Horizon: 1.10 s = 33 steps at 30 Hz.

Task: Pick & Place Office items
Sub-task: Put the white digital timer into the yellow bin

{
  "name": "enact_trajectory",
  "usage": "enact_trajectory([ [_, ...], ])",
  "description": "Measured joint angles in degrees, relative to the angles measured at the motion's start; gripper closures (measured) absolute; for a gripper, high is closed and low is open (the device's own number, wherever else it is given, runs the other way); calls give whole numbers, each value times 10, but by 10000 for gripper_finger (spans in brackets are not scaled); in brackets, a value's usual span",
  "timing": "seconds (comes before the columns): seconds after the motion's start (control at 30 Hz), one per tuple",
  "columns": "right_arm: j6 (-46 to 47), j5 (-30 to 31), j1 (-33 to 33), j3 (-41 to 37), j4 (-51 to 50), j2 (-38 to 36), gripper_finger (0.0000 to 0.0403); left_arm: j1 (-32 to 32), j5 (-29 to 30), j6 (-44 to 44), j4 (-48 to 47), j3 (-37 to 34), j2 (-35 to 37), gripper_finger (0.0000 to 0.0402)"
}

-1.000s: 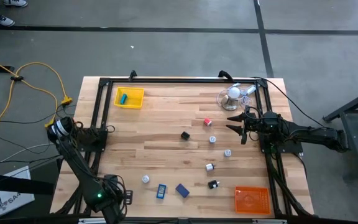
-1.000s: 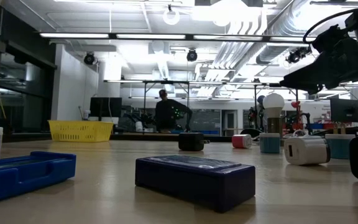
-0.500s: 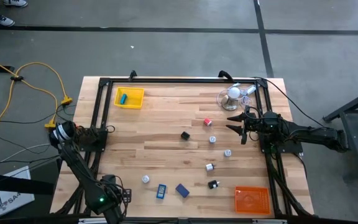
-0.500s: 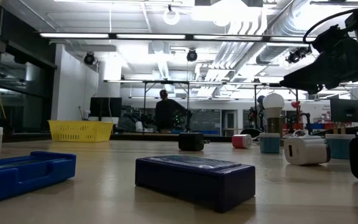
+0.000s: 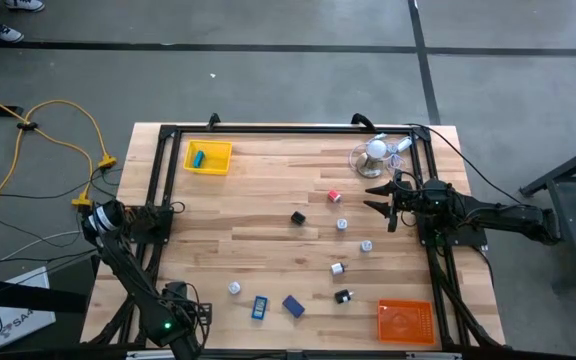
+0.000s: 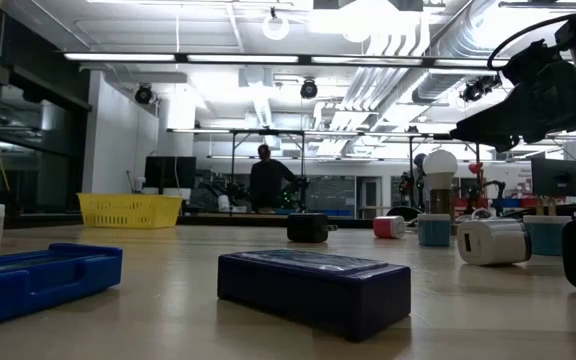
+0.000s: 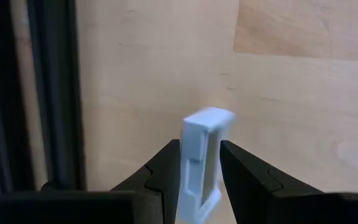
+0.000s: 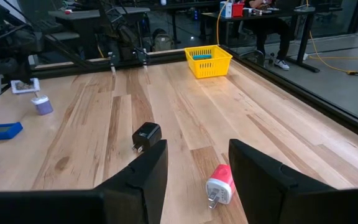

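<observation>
Over the last second my left arm has drifted a little along the tabletop's (image 5: pixel 268 200) edge, on the side of the yellow tray (image 5: pixel 208 157) and well short of it toward the near end. Nothing else has shifted. The left pincer (image 7: pixel 201 155) is part-way open around a pale blue office piece (image 7: pixel 202 163), which still rests on the wood beside the black frame rail (image 7: pixel 55 93). I read it as an approach, with one more item about to be picked up.

The wrist is turned down, fingers pointing at the boards. One teal piece (image 5: pixel 198 157) already lies in the yellow tray.

My right arm waits across the tabletop from that tray. The right pincer (image 5: pixel 378 197) is level, part-way apart and empty, and it aims back toward the tray over a red-and-white piece (image 8: pixel 219 185) and a black one (image 8: pixel 146 135).

The remaining office items (image 5: pixel 293 305) sit scattered mid-tabletop, well away from the yellow tray, so most of the job is left.
</observation>
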<state>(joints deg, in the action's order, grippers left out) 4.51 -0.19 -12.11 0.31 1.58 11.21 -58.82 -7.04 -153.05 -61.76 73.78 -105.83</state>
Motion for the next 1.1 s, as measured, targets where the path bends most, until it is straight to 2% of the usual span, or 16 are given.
enact_trajectory([
  [0.5, 0, 0, 0, 0, 0, 0, 245, 0, 4, 5, -6, 0, -2, 294],
  [1.1, 0, 0, 0, 0, 0, 0, 245, -2, 27, 89, -3, 0, -2, 287],
])
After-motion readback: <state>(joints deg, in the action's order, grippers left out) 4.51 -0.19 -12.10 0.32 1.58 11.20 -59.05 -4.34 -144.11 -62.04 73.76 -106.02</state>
